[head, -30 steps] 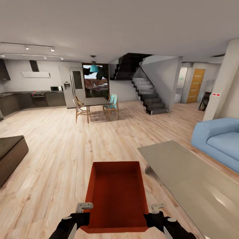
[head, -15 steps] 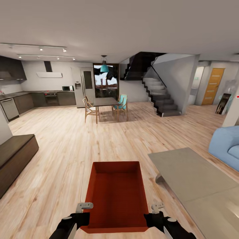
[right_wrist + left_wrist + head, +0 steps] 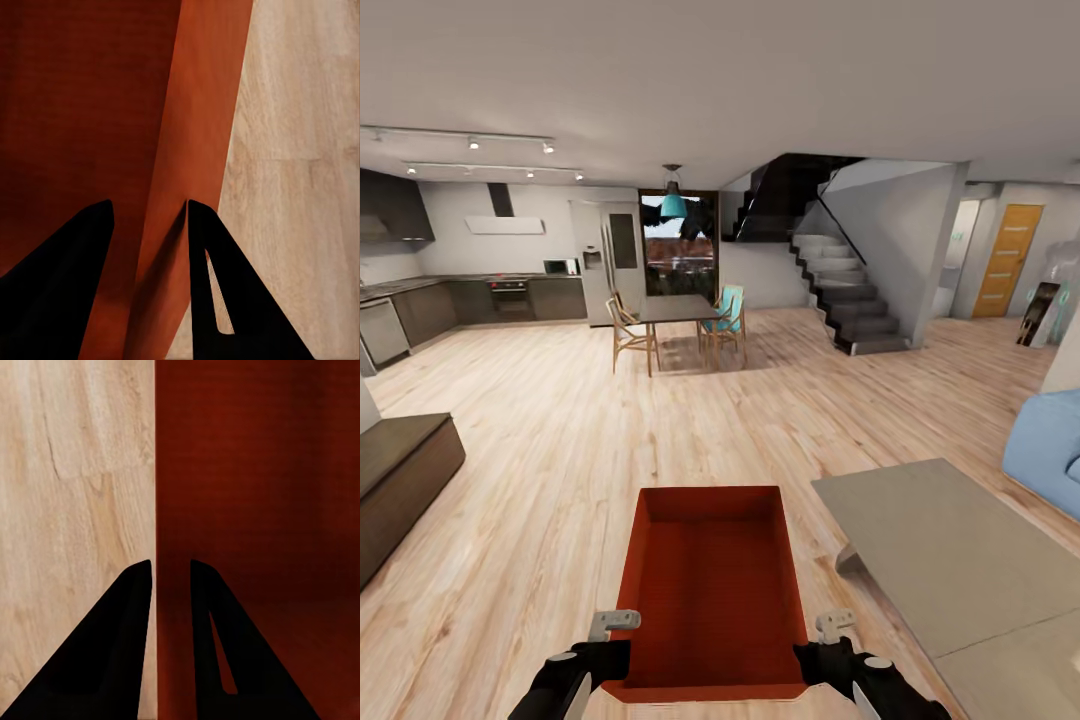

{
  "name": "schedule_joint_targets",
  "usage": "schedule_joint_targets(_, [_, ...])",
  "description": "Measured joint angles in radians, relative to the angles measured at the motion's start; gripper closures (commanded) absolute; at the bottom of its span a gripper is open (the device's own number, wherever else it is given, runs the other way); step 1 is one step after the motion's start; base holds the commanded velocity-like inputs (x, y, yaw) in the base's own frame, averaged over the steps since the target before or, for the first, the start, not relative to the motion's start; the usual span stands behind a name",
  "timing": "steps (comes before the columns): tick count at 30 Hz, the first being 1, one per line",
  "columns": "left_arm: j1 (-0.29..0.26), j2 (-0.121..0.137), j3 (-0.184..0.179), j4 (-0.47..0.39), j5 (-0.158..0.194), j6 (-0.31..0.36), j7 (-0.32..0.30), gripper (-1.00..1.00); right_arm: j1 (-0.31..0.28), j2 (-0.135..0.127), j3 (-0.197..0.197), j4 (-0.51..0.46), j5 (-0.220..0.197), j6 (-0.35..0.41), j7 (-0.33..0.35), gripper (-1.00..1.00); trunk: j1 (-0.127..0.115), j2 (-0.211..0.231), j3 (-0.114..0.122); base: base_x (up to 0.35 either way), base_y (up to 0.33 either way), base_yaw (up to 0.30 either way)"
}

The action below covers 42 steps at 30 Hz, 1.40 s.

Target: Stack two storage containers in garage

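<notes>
I carry one orange-red open-topped storage container (image 3: 710, 585) low in front of me over the light wood plank floor of the living room. My left gripper (image 3: 615, 650) is shut on the container's left wall, one finger inside and one outside, as the left wrist view shows at the wall (image 3: 161, 510) with the left gripper (image 3: 171, 574) around it. My right gripper (image 3: 822, 650) is shut on the right wall (image 3: 199, 112), and the right gripper (image 3: 150, 214) straddles it. The second container is out of view.
A glossy grey low table (image 3: 960, 570) stands close on my right, with the blue sofa (image 3: 1050, 445) beyond it. A dark bench (image 3: 400, 470) is at the left. Ahead lie a dining table with chairs (image 3: 675, 320), a staircase (image 3: 850, 295), a kitchen (image 3: 470, 290) and a wooden door (image 3: 1010, 260).
The view has swung: the low table and sofa slid toward the right edge and the kitchen and bench came further into view. The container stays the same in both grippers.
</notes>
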Motion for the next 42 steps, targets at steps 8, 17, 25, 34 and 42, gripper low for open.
schedule_joint_targets(8, [0.000,0.000,0.000,0.000,0.000,0.000,0.000,1.00,0.000,0.000,0.000,0.000,0.000,0.000,0.000,1.00,0.000,0.000,0.000,0.325,0.000,0.000])
schedule_joint_targets(17, [0.000,0.000,0.000,0.000,0.000,0.000,0.000,1.00,0.000,0.000,0.000,0.000,0.000,0.000,0.000,1.00,0.000,0.000,0.000,0.325,0.000,0.000])
schedule_joint_targets(25, [0.000,0.000,0.000,0.000,0.000,-0.001,0.000,1.00,0.000,0.000,0.000,0.000,0.000,0.000,0.000,1.00,0.000,0.000,0.000,0.325,0.000,0.000])
schedule_joint_targets(34, [0.000,0.000,0.000,0.000,0.000,0.000,0.000,1.00,0.000,0.000,-0.001,0.000,0.001,0.000,0.000,1.00,0.000,0.000,0.000,0.325,0.000,0.000])
schedule_joint_targets(42, [0.000,0.000,0.000,0.000,0.000,0.000,0.000,1.00,0.000,0.000,-0.001,0.000,0.001,0.000,0.000,1.00,0.000,0.000,0.000,0.325,0.000,0.000])
